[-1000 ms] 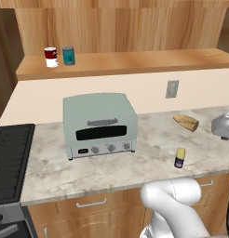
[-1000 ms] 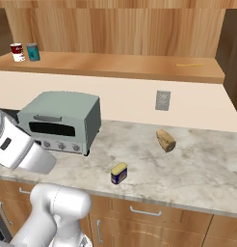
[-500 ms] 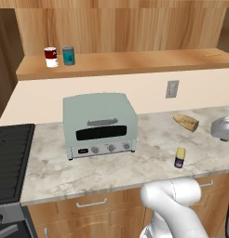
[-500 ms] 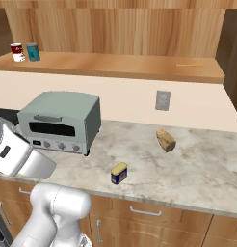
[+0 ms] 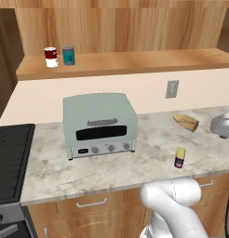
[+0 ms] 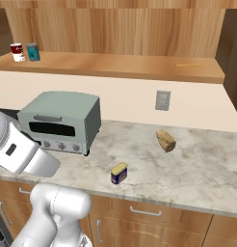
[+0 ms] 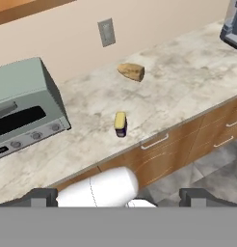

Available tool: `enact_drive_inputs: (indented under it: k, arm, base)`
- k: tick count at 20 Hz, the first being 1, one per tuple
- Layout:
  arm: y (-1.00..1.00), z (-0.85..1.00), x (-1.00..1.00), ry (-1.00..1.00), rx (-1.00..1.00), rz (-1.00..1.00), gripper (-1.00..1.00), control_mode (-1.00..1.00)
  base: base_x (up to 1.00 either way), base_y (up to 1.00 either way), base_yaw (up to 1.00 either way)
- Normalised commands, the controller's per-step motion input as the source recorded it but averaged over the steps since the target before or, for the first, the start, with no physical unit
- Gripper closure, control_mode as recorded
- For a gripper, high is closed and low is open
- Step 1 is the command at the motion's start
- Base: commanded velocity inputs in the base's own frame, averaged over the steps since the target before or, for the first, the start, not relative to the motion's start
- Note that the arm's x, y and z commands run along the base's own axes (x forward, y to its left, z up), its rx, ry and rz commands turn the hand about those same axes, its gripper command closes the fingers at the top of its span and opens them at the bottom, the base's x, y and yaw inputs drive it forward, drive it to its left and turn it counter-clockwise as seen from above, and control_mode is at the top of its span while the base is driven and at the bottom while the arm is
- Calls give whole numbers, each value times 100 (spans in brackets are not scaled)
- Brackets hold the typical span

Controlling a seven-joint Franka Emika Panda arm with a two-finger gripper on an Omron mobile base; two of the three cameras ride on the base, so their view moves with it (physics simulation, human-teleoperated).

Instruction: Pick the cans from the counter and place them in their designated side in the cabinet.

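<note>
Up on the cabinet (image 5: 135, 62) the teal can (image 5: 68, 55) already sits beside a red-and-white can (image 5: 50, 56), so half done. The blue can (image 5: 180, 158) waits on the counter (image 5: 149, 162); gripper (image 7: 118, 198) spread wide, empty.

The white arm rises at the bottom right of the left base view and the lower left of the right base view. In the hand view the gripper (image 7: 118, 198) has its jaws spread wide and empty, one dark fingertip (image 7: 41, 198) at the lower left, the other at the lower right.
</note>
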Motion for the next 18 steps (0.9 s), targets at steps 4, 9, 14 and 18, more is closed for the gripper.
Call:
enact_drive_inputs:
  k: [4,9,14,18]
  arm:
    - [-12,-1,3,0,1,-3,-100,-100]
    - [-4,-5,5,0,3,-2,-100,-100]
    - [0,-4,18,0,4,0,-100,-100]
    - [0,-5,16,0,3,-1,-100,-100]
  base:
    - [0,0,0]
    - [0,0,0]
    - [0,0,0]
    - [0,0,0]
